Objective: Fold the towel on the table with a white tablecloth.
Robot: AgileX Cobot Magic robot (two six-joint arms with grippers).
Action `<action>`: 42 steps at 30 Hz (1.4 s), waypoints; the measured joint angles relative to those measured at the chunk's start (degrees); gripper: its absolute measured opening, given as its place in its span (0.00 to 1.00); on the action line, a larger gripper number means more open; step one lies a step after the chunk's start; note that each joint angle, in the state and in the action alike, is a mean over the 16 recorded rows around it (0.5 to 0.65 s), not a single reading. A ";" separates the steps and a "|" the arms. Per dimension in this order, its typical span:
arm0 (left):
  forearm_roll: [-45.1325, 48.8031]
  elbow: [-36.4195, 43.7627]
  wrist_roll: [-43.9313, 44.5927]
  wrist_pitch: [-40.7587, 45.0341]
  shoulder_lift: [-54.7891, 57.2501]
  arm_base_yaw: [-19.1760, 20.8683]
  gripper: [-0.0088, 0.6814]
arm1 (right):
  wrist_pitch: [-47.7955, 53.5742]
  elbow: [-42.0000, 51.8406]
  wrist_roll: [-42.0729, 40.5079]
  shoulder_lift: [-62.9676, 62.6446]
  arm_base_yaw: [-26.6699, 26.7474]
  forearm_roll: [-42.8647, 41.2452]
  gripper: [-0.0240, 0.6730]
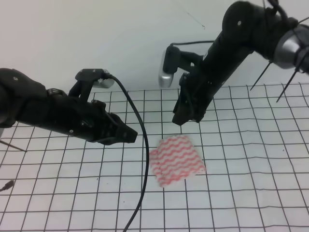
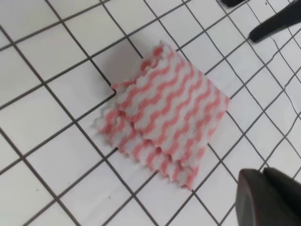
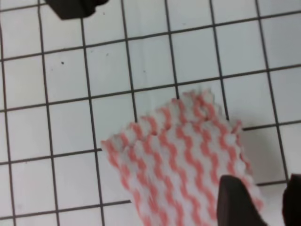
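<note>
Apparently folded, towel (image 1: 176, 160) lies between both pincers.

The bench (image 1: 270, 193) is covered by a white tablecloth (image 1: 58, 193) printed with a thin black square grid. On it lies the towel (image 1: 176, 160), red-pink and white in wavy stripes, folded into layers with ragged edges showing. It sits flat, between the left end effector (image 1: 126, 136) and the right end effector (image 1: 186, 117), touching neither.
</note>
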 joint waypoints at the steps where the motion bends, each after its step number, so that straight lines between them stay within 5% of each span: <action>1: 0.01 0.00 -0.24 0.05 0.00 0.00 0.01 | -0.10 0.30 0.48 -0.53 0.32 -1.06 0.38; 13: 0.70 0.00 -6.02 1.06 -0.03 1.64 0.01 | -5.26 8.97 6.63 -2.51 6.31 -10.08 0.35; 29: -2.98 0.00 -8.73 5.03 -0.10 9.93 0.01 | -12.00 14.32 2.33 -1.12 9.58 -9.53 0.42; 42: -4.40 0.00 -7.78 7.25 -0.12 11.31 0.01 | -13.71 14.35 2.51 1.58 10.15 -10.63 0.46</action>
